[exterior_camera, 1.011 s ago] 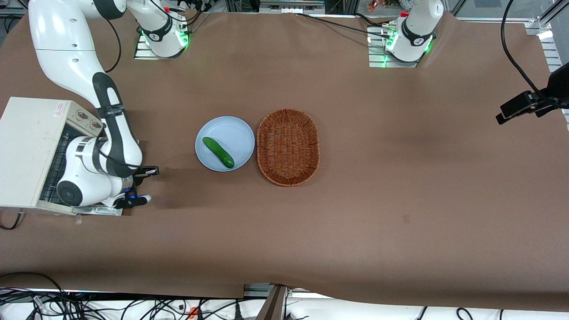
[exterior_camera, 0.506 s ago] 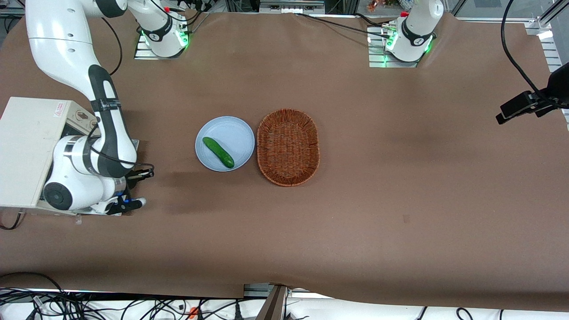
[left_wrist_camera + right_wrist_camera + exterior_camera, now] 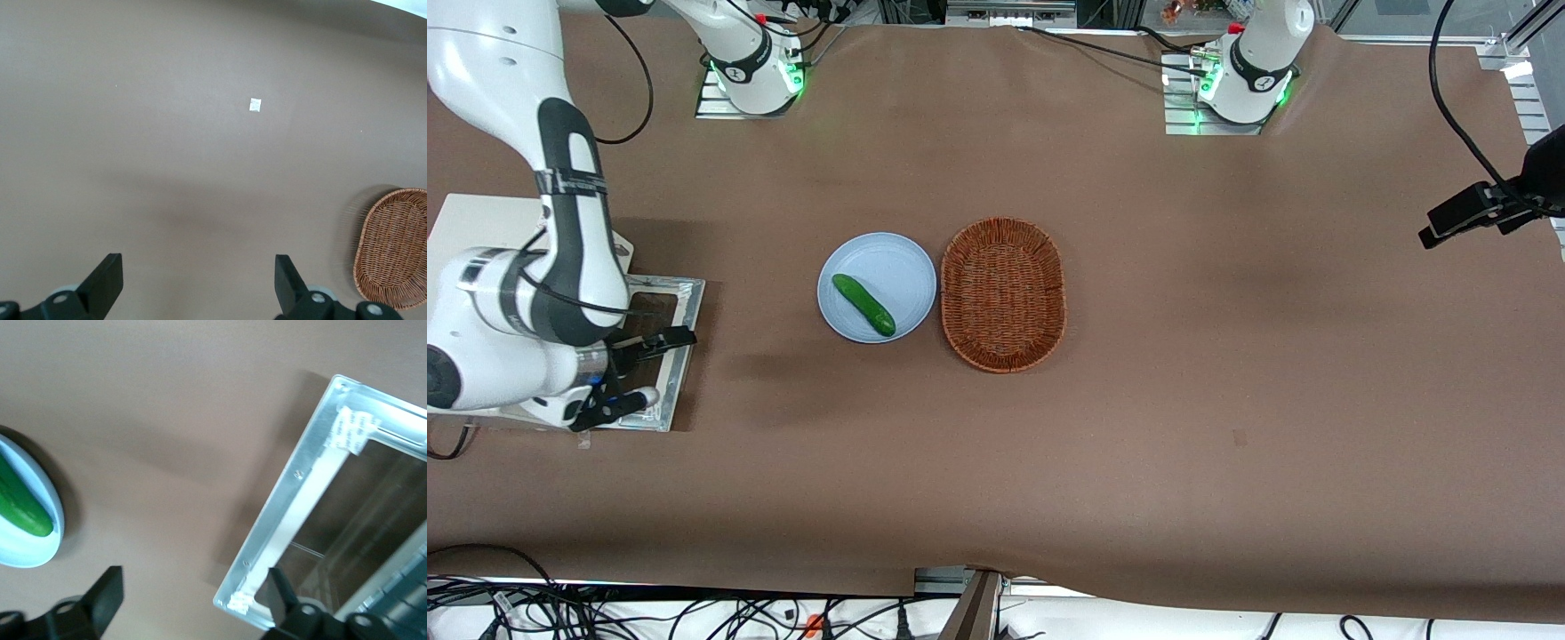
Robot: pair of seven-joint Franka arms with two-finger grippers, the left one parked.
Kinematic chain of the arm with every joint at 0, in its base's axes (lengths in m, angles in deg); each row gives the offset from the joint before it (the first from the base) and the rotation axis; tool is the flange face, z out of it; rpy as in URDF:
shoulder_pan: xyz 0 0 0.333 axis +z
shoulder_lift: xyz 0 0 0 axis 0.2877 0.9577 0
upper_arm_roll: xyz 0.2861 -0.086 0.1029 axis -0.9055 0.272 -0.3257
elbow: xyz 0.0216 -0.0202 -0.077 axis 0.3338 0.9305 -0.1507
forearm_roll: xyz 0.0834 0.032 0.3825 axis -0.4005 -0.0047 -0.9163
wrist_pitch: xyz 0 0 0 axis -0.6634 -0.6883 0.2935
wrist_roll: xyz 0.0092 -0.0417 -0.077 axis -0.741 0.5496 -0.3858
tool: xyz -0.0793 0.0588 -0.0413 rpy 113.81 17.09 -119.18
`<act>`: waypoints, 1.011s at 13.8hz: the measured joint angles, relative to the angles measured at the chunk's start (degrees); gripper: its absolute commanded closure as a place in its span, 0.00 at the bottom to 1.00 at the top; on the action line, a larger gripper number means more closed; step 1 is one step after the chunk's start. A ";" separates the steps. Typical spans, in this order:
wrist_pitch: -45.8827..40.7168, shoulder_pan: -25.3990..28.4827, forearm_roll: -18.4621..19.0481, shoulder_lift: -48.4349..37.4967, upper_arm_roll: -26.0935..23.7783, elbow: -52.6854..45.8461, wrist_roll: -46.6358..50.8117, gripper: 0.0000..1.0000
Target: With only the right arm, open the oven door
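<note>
The oven door point(image 3: 660, 354) lies folded flat on the desk at the left edge of the frame, a stiff metal frame with breakable glass, best gripped at its outer rim, while the gripper point(image 3: 636, 369) hovers above with fingers spread, grasping nothing

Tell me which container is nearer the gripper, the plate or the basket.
The blue plate, holding the cucumber; the wicker basket lies farther from the open gripper above the oven door.

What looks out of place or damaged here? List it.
Nothing stands out. The oven door lies folded down flat, the open gripper above it. The cucumber sits on its plate, beside the basket.
</note>
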 measured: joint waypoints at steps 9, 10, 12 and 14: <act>-8.21 -0.03 2.64 -10.38 2.35 -2.26 9.81 0.00; -8.39 -0.02 3.14 -11.79 2.35 -2.27 11.95 0.00; -8.62 0.01 3.75 -14.58 2.35 -2.23 16.96 0.00; -8.73 0.04 4.76 -17.50 2.34 -1.94 19.76 0.00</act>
